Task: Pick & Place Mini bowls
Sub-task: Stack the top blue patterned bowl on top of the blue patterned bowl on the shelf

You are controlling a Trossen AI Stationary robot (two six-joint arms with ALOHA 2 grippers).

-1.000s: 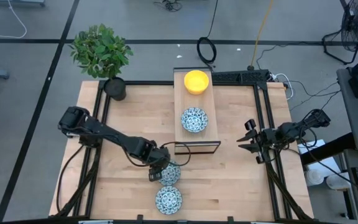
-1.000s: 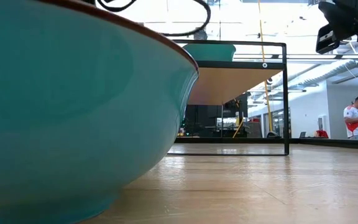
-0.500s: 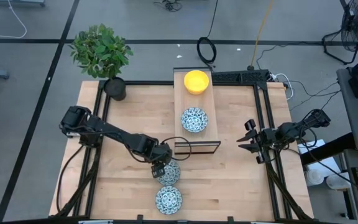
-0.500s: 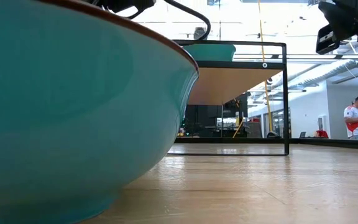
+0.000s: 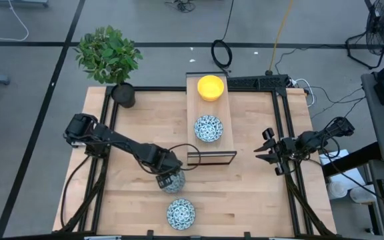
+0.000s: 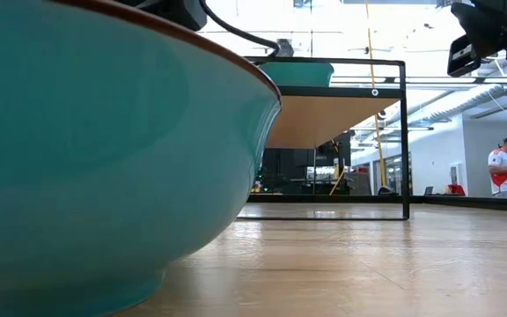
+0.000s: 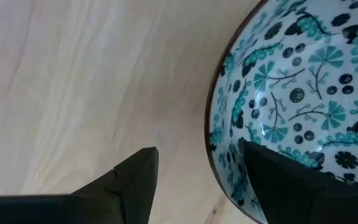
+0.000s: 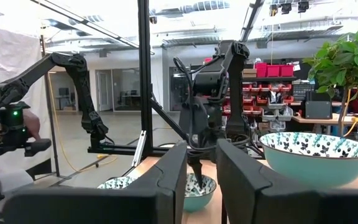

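A floral bowl [image 5: 177, 180] sits on the table near the middle, mostly covered by my left gripper [image 5: 169, 179]. In the left wrist view my left gripper [image 7: 197, 177] is open and straddles this bowl's rim [image 7: 213, 143]. One finger [image 7: 278, 180] is over the patterned inside and the other [image 7: 135, 180] is outside over the wood. A second floral bowl [image 5: 180, 213] rests near the table's near edge. A yellow bowl [image 5: 211, 87] and a third floral bowl [image 5: 208, 128] rest on the raised shelf [image 5: 225, 110]. My right gripper [image 5: 264, 148] waits, slightly open and empty, at the table's right side. My left gripper comes at the floral bowl from above, pointing down, with one finger inside the bowl and one outside, the rim [image 7: 215, 158] between them. I cannot tell whether either finger touches the bowl. The bowl [image 8: 194, 186] stands upright on the table.
A potted plant [image 5: 109, 57] stands at the far left corner. The shelf's black frame [image 5: 212, 159] stands close beside the left gripper. In the low view the near floral bowl [image 6: 104, 158] fills the left half. A person [image 6: 504, 167] stands in the room beyond.
My left gripper has gone a little toward the table's far edge and down over the floral bowl, so that it now covers most of the bowl in the high view. My right arm has kept still.
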